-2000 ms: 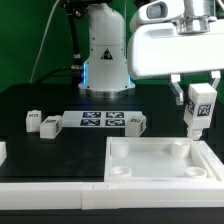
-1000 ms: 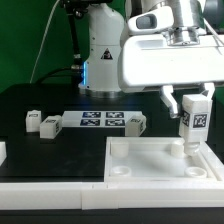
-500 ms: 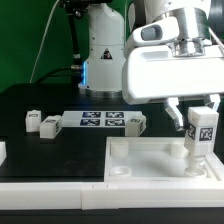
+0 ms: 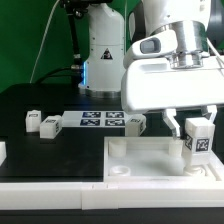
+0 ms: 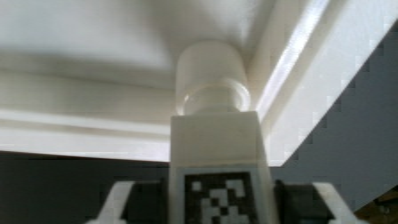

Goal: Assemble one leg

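My gripper (image 4: 199, 128) is shut on a leg (image 4: 198, 147), a small white block with a black-and-white tag, held upright. Its lower end stands over the corner socket of the large white panel (image 4: 150, 160) nearest the front on the exterior view's right. In the wrist view the leg (image 5: 219, 150) runs from between my fingers (image 5: 132, 200) down to the panel's raised corner (image 5: 267, 70); I cannot tell whether it is seated in the socket. Three more legs lie loose on the table: two on the exterior view's left (image 4: 33, 121) (image 4: 49, 125) and one (image 4: 137, 122) by the marker board.
The marker board (image 4: 100, 121) lies on the black table behind the panel. The robot base (image 4: 104, 45) stands at the back. A white part (image 4: 3, 151) shows at the exterior view's left edge.
My gripper has come down and toward the front with the leg, from above the panel's right rear area to its front right corner socket.
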